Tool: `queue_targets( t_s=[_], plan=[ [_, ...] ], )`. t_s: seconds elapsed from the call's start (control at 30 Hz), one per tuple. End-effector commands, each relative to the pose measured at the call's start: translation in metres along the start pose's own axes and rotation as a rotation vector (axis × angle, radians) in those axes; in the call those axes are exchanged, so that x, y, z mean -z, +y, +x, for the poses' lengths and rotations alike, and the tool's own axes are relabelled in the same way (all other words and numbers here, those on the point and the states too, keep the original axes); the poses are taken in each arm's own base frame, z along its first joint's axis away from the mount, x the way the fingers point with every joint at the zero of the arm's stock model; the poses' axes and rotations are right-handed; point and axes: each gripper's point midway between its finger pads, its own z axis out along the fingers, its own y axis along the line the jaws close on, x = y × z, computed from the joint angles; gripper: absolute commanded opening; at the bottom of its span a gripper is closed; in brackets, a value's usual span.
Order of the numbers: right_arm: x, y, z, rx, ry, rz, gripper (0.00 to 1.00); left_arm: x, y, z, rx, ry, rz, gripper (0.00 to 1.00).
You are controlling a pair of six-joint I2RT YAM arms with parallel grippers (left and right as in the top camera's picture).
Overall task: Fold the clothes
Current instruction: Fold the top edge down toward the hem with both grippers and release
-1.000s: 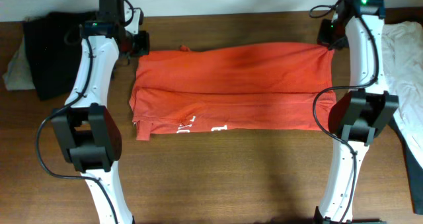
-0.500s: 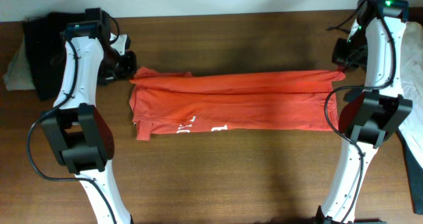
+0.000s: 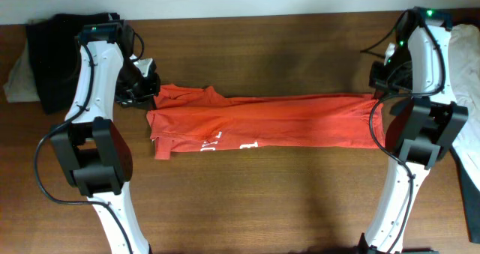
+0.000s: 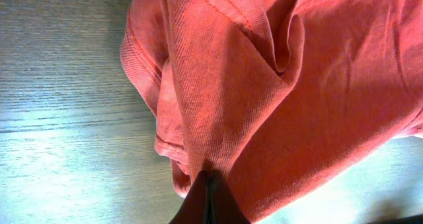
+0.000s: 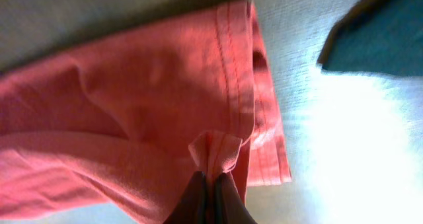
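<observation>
The orange-red short-sleeved fabric T-shirt [image 3: 262,123] lies as a long, narrow folded band across the middle of the brown wooden table [image 3: 262,201]. Its white printed lettering [image 3: 225,144] shows along the near edge, toward the left. My left gripper [image 3: 148,89] holds the shirt's far left corner, its dark fingers [image 4: 193,209] pressed together on a ridge of bunched cloth. My right gripper [image 3: 377,89] holds the far right corner beside the stitched hem, jaws pinched on a small tuft. A black crumpled garment [image 3: 56,52] sits at the far left, and a white rumpled cloth [image 3: 466,59] lies at the right edge.
</observation>
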Motion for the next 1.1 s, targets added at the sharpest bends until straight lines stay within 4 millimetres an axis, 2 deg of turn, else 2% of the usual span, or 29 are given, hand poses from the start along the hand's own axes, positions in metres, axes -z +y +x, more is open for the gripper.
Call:
queue_targets(
  t_s=[0.0,0.17,0.27,0.4,0.57,0.83,0.93,0.97,1.0,1.03,1.07],
  plan=[
    [0.034,0.001,0.019,0.026,-0.056,-0.014,0.04,0.002,0.005,0.006,0.011,0.003,-0.020,0.01],
    [0.014,-0.006,0.034,0.020,0.032,0.017,0.04,-0.026,0.013,0.014,0.020,0.052,-0.034,0.01],
    [0.008,-0.011,0.038,0.018,0.054,0.042,0.04,-0.038,0.017,0.017,0.026,0.065,-0.036,0.01],
    [0.008,-0.027,0.036,-0.038,0.047,0.101,0.04,-0.039,0.033,0.022,0.036,0.085,-0.106,0.01],
    [0.006,-0.044,0.035,-0.087,0.051,0.101,0.04,-0.035,0.051,0.024,0.090,0.085,-0.097,0.01],
    [0.000,-0.040,0.042,-0.077,0.086,0.108,0.05,-0.035,0.053,0.029,0.100,0.104,-0.087,0.01],
    [0.000,-0.042,0.042,-0.080,0.086,0.107,0.22,-0.034,0.052,0.034,0.101,0.125,-0.087,0.01],
    [0.000,-0.042,0.042,-0.080,0.086,0.107,0.35,-0.034,0.051,0.036,0.101,0.132,-0.088,0.04],
    [0.000,-0.042,0.042,-0.080,0.086,0.107,0.51,-0.034,0.051,0.036,0.101,0.133,-0.087,0.13],
    [0.000,-0.042,0.042,-0.080,0.086,0.107,0.70,-0.034,0.051,0.036,0.101,0.133,-0.087,0.25],
    [0.000,-0.042,0.041,-0.080,0.086,0.107,0.72,-0.034,0.051,0.036,0.102,0.133,-0.087,0.26]
  ],
)
